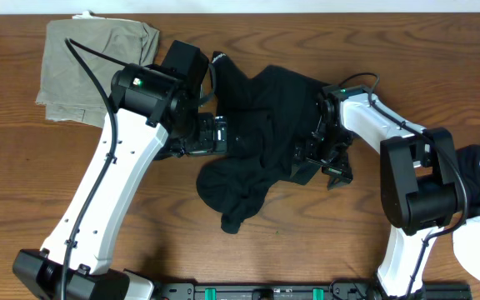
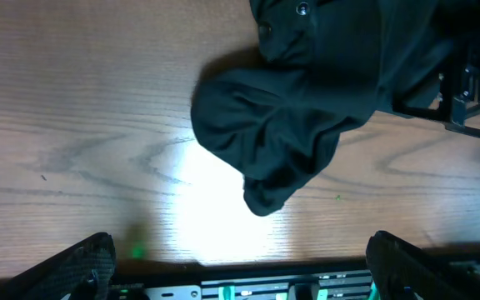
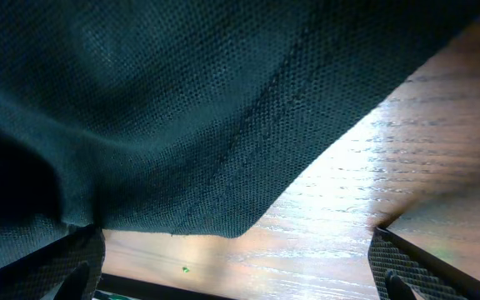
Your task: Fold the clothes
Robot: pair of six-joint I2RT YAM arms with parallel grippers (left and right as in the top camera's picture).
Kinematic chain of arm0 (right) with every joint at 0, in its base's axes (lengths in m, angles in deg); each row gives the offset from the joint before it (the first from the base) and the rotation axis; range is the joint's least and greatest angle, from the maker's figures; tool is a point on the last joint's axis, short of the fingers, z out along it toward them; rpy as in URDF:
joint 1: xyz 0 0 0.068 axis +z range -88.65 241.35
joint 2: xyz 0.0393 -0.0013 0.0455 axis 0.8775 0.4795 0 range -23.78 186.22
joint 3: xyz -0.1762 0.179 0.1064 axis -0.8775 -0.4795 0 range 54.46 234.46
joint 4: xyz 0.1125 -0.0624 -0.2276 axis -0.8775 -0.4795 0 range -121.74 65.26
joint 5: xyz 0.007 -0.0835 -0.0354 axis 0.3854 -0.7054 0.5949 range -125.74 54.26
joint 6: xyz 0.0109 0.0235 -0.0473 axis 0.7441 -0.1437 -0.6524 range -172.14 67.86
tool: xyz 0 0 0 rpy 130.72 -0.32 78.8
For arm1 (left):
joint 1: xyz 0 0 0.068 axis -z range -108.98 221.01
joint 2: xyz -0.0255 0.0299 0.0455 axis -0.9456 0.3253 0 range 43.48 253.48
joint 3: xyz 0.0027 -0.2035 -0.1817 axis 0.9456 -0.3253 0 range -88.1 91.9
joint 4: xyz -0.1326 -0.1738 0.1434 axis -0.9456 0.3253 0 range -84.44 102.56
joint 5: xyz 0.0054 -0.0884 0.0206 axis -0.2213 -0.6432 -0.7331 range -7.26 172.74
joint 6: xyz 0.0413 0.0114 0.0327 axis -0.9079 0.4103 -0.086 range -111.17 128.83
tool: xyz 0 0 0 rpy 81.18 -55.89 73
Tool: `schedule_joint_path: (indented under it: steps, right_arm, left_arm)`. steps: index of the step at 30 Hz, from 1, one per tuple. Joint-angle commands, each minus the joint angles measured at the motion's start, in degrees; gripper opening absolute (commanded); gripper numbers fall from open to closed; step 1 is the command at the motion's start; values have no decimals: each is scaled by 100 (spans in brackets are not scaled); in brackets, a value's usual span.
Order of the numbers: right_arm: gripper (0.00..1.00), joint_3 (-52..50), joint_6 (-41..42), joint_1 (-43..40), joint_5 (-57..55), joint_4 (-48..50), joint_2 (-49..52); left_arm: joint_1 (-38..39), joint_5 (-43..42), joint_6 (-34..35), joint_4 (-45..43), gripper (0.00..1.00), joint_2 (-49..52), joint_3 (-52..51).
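Overhead: black garment [image 1: 257,142] lies partly under both wrists, at 9 & 3 o'clock of the heap. Left tool [image 1: 200,133] is mostly hidden by its own wrist. Right tool [image 1: 332,165] is dark on dark, outline unclear. Black-and-white garment [image 1: 477,242] is cut by the frame at 3 o'clock, part of it behind the right arm [image 1: 415,183].

Left wrist view: fingers [image 2: 86,267] cropped at 7 & 5 o'clock, garment runs off at 1 o'clock.

Right wrist view: cloth cut off at 12 & 9 o'clock, fingers [image 3: 65,271] seen only in the corners.

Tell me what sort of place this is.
Probably a robotics lab bench set up for laundry folding: two white robot arms work over a wooden table, a crumpled black garment lies between them, and a folded olive-khaki garment sits at the far corner.
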Motion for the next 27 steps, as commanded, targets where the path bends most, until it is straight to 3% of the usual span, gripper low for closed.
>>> schedule_joint_path:
  steps: [1,15,22,27]
  right_arm:
    - [99,-87,125,142,-105,249,59]
    - [87,-87,254,859,-671,872,59]
    - [54,-87,254,870,-704,890,59]
    - [43,-87,254,868,-708,890,59]
  left_arm:
    - [-20,-155,-101,-7,98,-118,-7]
    - [-26,-155,-227,140,98,-118,-7]
    - [-26,-374,-225,413,98,-155,-7]
    - [-24,-848,-291,658,98,-387,-7]
